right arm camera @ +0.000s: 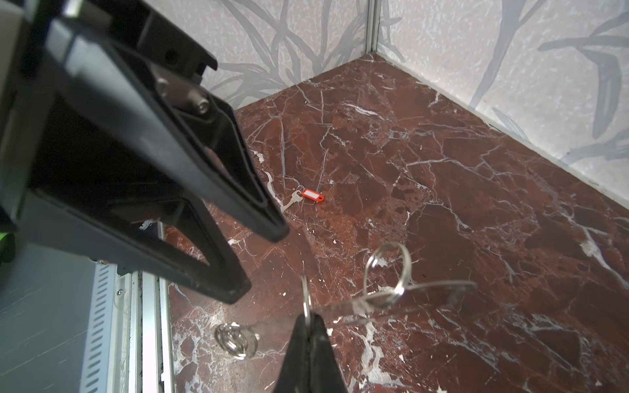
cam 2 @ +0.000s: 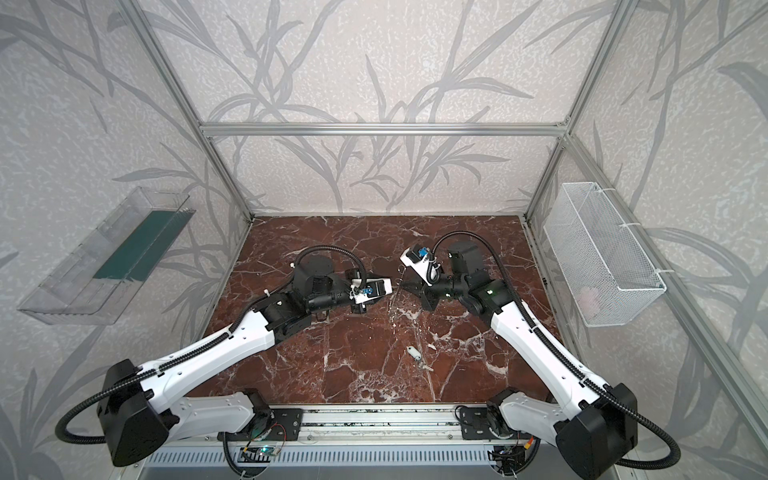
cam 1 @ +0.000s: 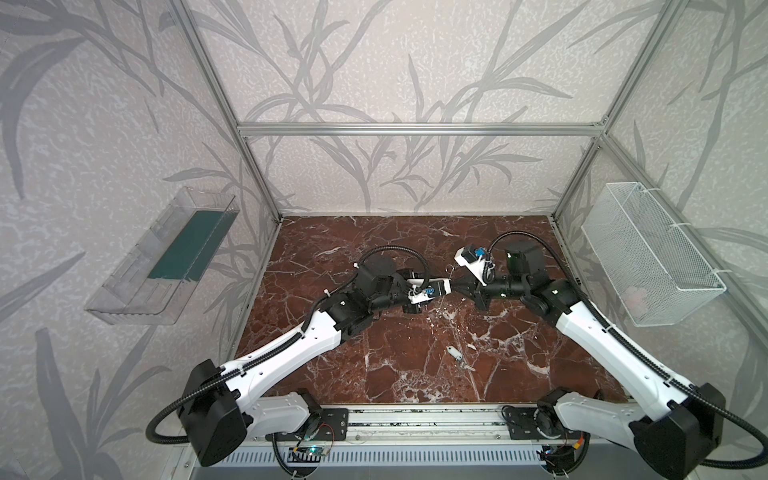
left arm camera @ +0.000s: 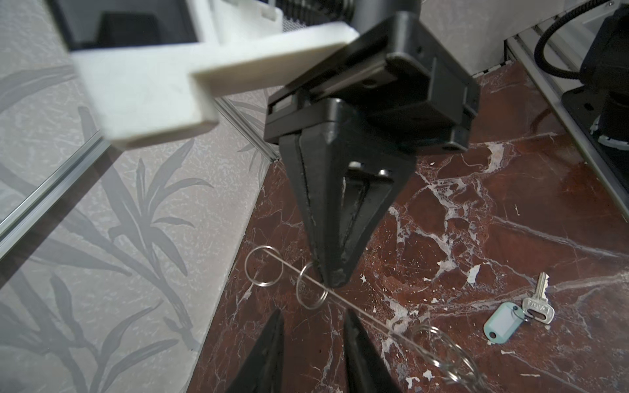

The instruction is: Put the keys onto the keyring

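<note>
The right pincer (right arm camera: 309,321) is clamped on the keyring (right arm camera: 432,289), held edge-on, its long axis running front to back; the left pincer (left arm camera: 313,318) gapes beside it.

Leaf-patterned grey walls (cam 1: 374,62), red marble floor (cam 1: 332,241), aluminium frame (cam 1: 415,129)

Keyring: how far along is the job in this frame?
Done: the keyring is picked up, but no key hangs on it. In hand: the right tool is shut on it, with the left tool open beside it, holding nothing. Left: the pale-tagged key and the red-tagged key both lie loose on the table; each needs picking up and threading.
</note>
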`<state>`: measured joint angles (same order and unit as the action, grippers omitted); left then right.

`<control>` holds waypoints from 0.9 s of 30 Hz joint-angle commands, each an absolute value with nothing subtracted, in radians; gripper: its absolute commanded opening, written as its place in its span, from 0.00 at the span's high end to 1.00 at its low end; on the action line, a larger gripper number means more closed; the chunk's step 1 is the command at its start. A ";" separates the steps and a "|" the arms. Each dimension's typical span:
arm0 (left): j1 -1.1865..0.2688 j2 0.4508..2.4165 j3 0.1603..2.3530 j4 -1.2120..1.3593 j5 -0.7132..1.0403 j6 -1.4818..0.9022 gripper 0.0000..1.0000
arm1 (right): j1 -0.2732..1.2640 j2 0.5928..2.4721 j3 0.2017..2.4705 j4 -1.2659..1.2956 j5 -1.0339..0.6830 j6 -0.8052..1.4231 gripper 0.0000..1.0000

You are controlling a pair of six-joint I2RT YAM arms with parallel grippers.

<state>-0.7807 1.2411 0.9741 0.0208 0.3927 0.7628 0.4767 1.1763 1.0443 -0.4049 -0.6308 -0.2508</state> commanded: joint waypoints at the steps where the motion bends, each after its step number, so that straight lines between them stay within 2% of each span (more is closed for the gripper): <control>1: -0.806 1.272 1.027 -0.042 0.324 0.866 0.71 | 0.494 1.183 1.086 -0.488 -0.615 -0.284 1.00; 7: -0.827 1.306 1.063 -0.056 0.263 0.895 0.72 | 0.509 1.190 1.090 -0.508 -0.604 -0.297 1.00; 11: -0.830 1.316 1.072 -0.073 0.261 0.908 0.80 | 0.513 1.193 1.091 -0.499 -0.606 -0.298 1.00; 22: -0.836 1.340 1.077 -0.099 0.282 0.901 0.83 | 0.526 1.195 1.094 -0.470 -0.611 -0.303 1.00; 27: -0.838 1.350 1.085 -0.104 0.291 0.893 0.92 | 0.527 1.189 1.087 -0.463 -0.613 -0.313 1.00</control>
